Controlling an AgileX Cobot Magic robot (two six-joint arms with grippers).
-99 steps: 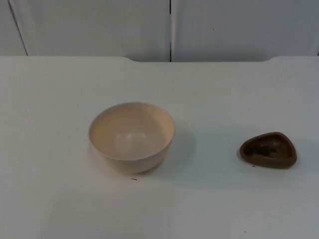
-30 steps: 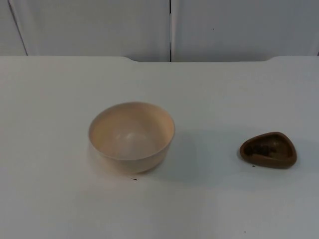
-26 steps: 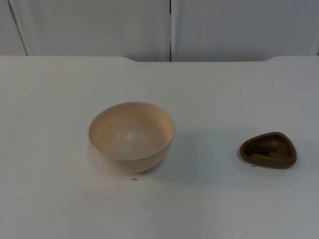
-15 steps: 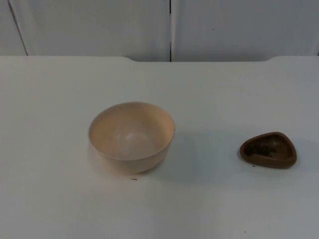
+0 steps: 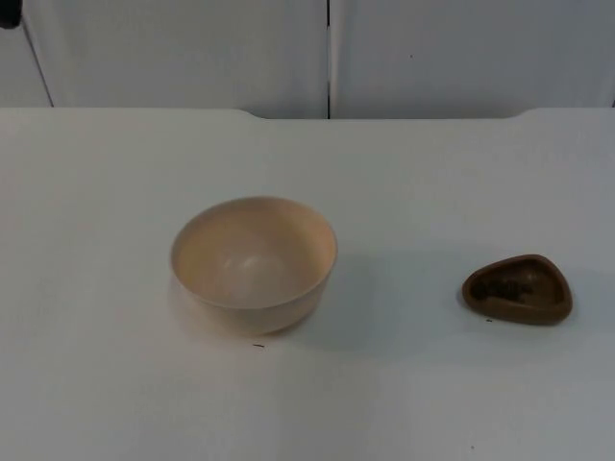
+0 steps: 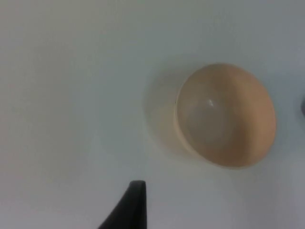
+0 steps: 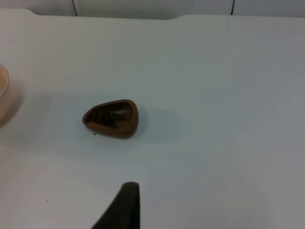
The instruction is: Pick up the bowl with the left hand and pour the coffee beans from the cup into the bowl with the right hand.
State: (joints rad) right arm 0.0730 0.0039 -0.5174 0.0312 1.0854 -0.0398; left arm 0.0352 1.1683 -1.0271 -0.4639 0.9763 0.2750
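Left gripper (image 6: 136,191), fingers unreadable to me, now enters at the far left corner; I read approach beginning; cup (image 5: 517,289) untouched.

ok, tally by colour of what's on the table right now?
Beige: 1, the bowl, standing upright with nothing in it.
Brown: 1, the cup, holding dark coffee beans, apart from the bowl on the right arm's side.
Total: 2 containers on the white table, 3 if the beans count as their own item.
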